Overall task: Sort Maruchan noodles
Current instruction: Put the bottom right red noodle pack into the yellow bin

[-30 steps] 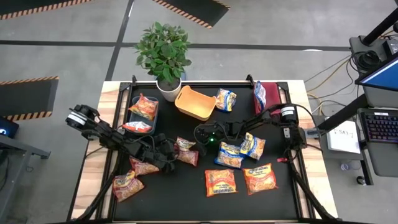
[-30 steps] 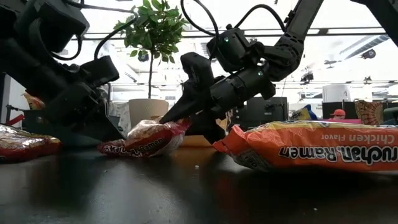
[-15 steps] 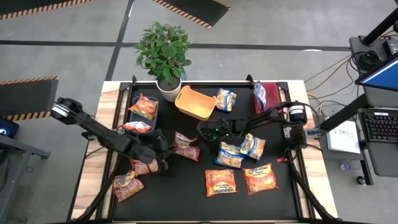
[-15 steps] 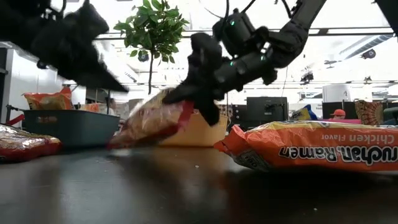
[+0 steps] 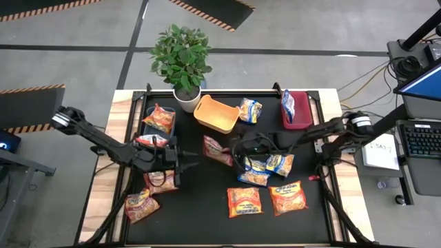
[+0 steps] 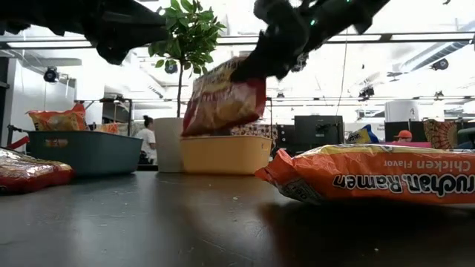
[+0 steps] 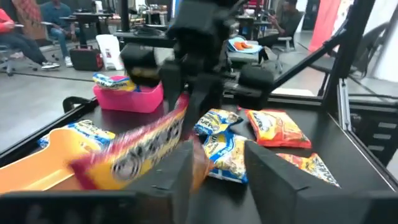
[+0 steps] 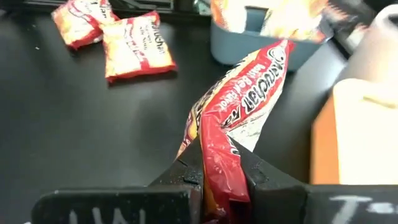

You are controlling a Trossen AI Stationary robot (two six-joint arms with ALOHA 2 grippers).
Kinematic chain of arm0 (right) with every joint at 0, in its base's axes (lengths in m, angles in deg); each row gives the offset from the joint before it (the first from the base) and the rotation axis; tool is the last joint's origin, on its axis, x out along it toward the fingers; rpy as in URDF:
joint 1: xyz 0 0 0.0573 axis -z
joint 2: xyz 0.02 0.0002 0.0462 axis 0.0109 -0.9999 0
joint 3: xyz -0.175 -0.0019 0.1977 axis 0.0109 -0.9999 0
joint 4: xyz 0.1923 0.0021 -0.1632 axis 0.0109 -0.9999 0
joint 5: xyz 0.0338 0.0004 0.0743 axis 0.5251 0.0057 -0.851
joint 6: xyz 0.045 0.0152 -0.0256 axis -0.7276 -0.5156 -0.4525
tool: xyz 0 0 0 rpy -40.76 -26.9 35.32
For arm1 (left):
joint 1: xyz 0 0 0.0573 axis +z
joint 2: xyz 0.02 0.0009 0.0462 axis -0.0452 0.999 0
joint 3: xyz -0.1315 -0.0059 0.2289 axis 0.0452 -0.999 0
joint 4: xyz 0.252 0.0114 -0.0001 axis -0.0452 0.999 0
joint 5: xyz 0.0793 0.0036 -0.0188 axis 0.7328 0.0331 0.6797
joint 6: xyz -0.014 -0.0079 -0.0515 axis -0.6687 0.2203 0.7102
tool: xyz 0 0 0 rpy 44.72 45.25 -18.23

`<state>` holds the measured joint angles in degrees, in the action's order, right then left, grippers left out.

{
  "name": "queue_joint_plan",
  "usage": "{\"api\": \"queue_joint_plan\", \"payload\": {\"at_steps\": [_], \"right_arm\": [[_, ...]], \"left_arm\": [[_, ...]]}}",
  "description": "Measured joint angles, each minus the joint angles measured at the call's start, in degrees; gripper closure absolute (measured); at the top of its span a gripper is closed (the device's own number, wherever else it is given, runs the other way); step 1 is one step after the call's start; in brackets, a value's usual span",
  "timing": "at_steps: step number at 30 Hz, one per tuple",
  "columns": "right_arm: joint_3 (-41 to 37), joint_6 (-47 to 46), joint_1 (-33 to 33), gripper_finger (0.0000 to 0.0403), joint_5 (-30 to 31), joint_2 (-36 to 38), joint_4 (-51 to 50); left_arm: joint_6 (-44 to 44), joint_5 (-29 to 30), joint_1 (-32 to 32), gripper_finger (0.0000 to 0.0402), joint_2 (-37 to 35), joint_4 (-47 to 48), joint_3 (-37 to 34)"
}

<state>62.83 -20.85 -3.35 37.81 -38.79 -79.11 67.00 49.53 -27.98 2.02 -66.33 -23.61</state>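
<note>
Above the middle of the black surface (image 5: 207, 207), the right tool (image 5: 234, 153) pinches one edge of a pinkish-red noodle packet (image 5: 216, 150), lifted clear; that thin hold could slip; the left tool (image 5: 185, 164) hovers nearby, fingers parted, empty.

blurred: red packet (image 7: 134, 152), left wrist view | cut off: orange packet (image 6: 371, 174) at low view's right edge

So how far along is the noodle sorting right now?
Partly done: the teal bin holds orange packets and the red bin a blue one. In hand: the right gripper is shut on a red packet, lifted off the mat. The left gripper holds nothing. Left: packets loose on the mat, plus one blue packet beside the empty orange bin.
</note>
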Motion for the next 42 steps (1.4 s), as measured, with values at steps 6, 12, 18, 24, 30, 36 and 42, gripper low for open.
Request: {"api": "queue_joint_plan", "payload": {"at_steps": [6,12,18,24,30,36,42], "right_arm": [[0.0,4.7,-3.6,0.0377,0.7,3.6,-1.7],[0.0,8.8,-5.8,0.0376,0.7,4.7,-1.7],[0.0,12.2,-6.3,0.0376,0.2,4.7,-1.3],[0.0,15.6,-6.6,0.0376,0.2,4.7,0.7],[0.0,16.5,-6.6,0.0376,0.2,4.7,3.0],[0.0,14.9,-6.6,0.0376,0.3,4.7,3.6],[0.0,11.0,-6.5,0.0351,0.3,4.8,3.8]], "left_arm": [[0.0,0.5,2.0,0.0188,3.4,-8.9,-2.7],[-0.4,0.0,3.9,0.0147,10.2,-20.8,-4.8],[-0.9,-3.5,5.9,0.0144,18.9,-33.1,-4.8],[-0.9,-6.6,7.3,0.0146,27.9,-46.3,-4.8],[-2.1,-7.5,7.5,0.0165,35.4,-56.8,-4.2],[-3.3,-7.5,7.5,0.0244,37.2,-57.1,-2.8],[-4.3,-7.3,7.5,0.0336,36.8,-57.1,-2.8]]}}
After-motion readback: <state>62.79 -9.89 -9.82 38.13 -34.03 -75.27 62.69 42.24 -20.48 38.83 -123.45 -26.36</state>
